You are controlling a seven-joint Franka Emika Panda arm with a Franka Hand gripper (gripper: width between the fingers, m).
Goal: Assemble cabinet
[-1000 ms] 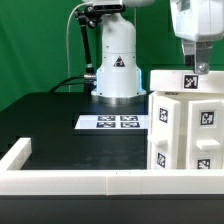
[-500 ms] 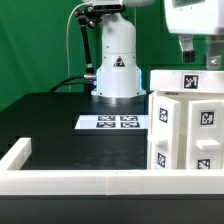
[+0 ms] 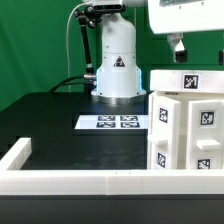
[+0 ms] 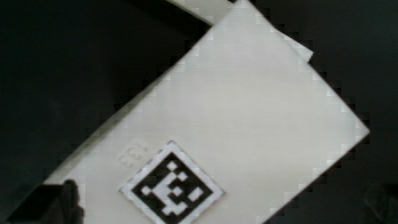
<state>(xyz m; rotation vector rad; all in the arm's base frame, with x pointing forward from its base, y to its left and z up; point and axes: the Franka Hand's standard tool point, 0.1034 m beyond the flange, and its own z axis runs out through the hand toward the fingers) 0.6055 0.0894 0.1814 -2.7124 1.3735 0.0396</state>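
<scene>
The white cabinet (image 3: 186,120) stands at the exterior view's right, a tall box with smaller white blocks against its front, all bearing black-and-white marker tags. My gripper (image 3: 197,52) hangs just above its top, clear of it, with the fingers (image 3: 178,46) spread apart and nothing between them. In the wrist view I look down on the cabinet's flat white top (image 4: 240,110) and its marker tag (image 4: 178,187). One dark fingertip (image 4: 50,205) shows beside the tag.
The marker board (image 3: 117,122) lies flat on the black table in front of the arm's white base (image 3: 116,65). A long low white border frame (image 3: 70,180) runs along the near edge, with a corner at the exterior view's left.
My gripper has turned above the cabinet's top, empty. The cabinet has not moved.
</scene>
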